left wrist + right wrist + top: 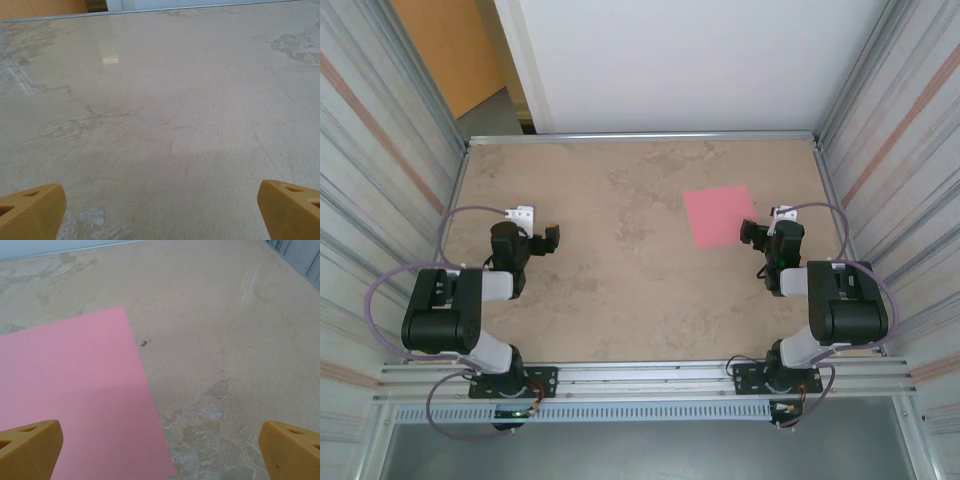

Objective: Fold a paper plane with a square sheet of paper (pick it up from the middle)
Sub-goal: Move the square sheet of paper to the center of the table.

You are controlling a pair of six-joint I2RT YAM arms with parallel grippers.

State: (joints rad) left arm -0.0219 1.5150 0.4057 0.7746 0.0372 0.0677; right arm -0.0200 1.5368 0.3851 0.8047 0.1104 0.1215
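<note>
Top external: pink paper (pixel 719 216) slightly askew

A: What is the table (pixel 620 300) made of?
B: Stone-patterned beige laminate by the look of it, smooth, with a soft sheen.
A: And the square sheet of paper (pixel 719 215) lying on it?
B: Thin pink paper, matt, flat and uncreased.
A: The walls (pixel 370 150) along the table's sides?
B: Striped, pale grey with some pinkish-brown. The rail (pixel 650 380) at the table's near edge looks like brushed aluminium.
A: The right gripper (pixel 160 452) above the table?
B: Its fingers (pixel 30 447) are matt ochre plastic. The left gripper (pixel 160 212) has the same.
</note>
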